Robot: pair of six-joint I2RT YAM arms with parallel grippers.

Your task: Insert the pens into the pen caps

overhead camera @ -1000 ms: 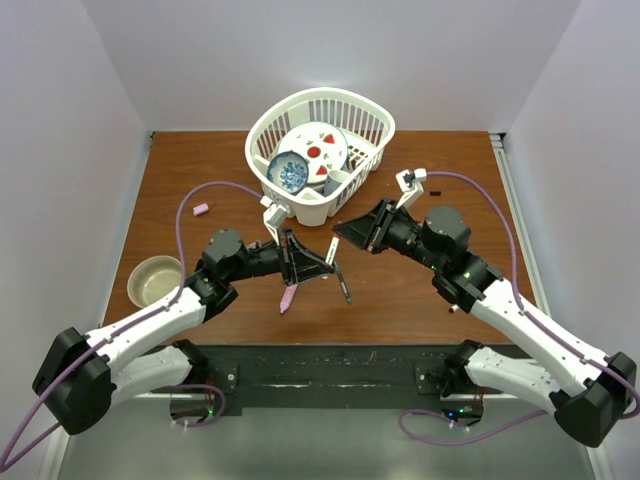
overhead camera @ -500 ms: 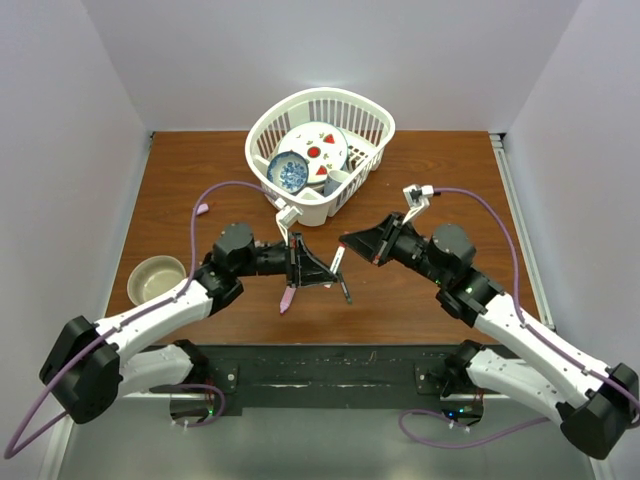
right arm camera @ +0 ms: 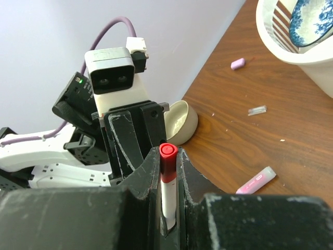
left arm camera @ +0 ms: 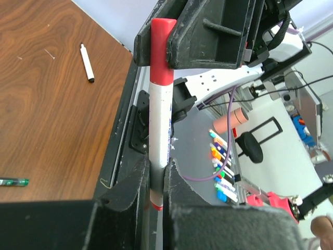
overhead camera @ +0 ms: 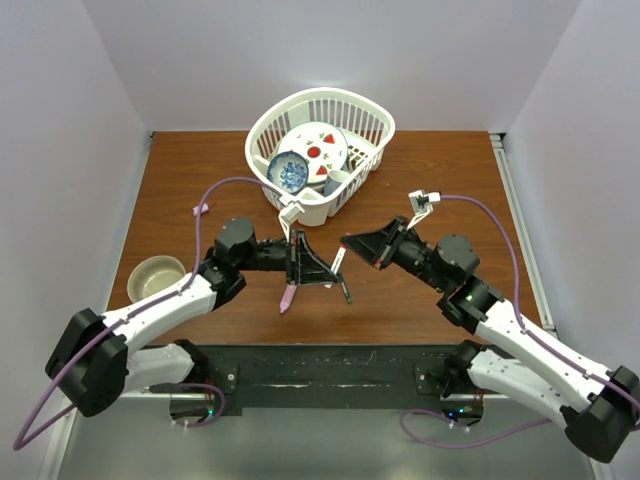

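A white-barrelled pen (left arm camera: 158, 114) with a red pen cap (left arm camera: 162, 52) on its top end is held between both grippers above the table. My left gripper (left arm camera: 154, 169) is shut on the lower barrel. My right gripper (right arm camera: 169, 156) is shut around the red cap (right arm camera: 168, 159). In the top view the pen (overhead camera: 338, 262) stands between the left gripper (overhead camera: 318, 272) and the right gripper (overhead camera: 350, 243). A pink marker (overhead camera: 288, 297) and a thin dark pen (overhead camera: 345, 290) lie on the table below them. A pale pink cap (right arm camera: 238, 64) lies far left.
A white basket (overhead camera: 372, 115) of dishes stands at the back centre. A beige bowl (overhead camera: 155, 278) sits at the left. A white pen with a black end (left arm camera: 87, 62) and a green pen (left arm camera: 13, 182) lie on the wood. A small clear cap (right arm camera: 257, 110) lies near the basket.
My right arm has swung its wrist and elbow nearer and lower while its jaws stay at the pen's top end. My left arm has shifted slightly right. The pen stays in place.
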